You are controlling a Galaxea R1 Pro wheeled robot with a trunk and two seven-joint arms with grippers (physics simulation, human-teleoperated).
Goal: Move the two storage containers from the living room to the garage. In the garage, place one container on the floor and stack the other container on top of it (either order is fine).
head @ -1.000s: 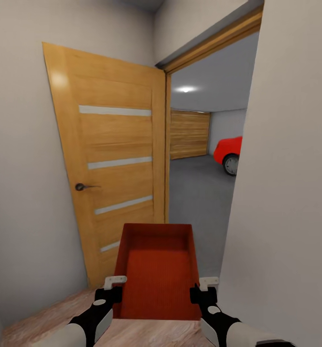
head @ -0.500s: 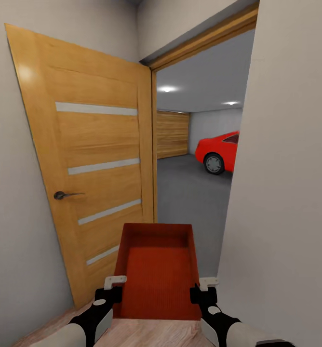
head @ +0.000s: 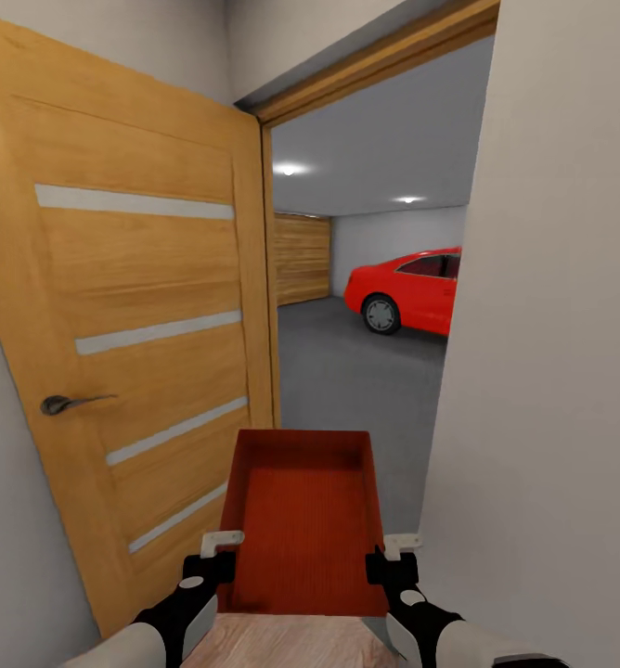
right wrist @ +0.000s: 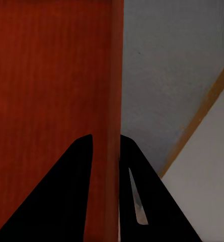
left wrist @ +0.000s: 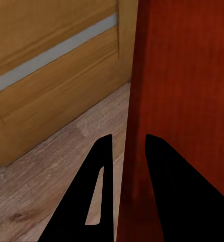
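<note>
While both tools grip the container (head: pixel 301 520), the doorway (head: pixel 361 353) gapes

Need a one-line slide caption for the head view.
Both grippers, left and right, hold an orange-red bin by its side walls at the open wooden door, facing the garage floor and red car.

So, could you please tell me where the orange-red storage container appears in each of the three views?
Head view: storage container at bottom centre, between both grippers.
Left wrist view: its wall fills one side, fingers clamped on it.
Right wrist view: its wall likewise.
Shared landmark: the wooden door, also in the left wrist view.
</note>
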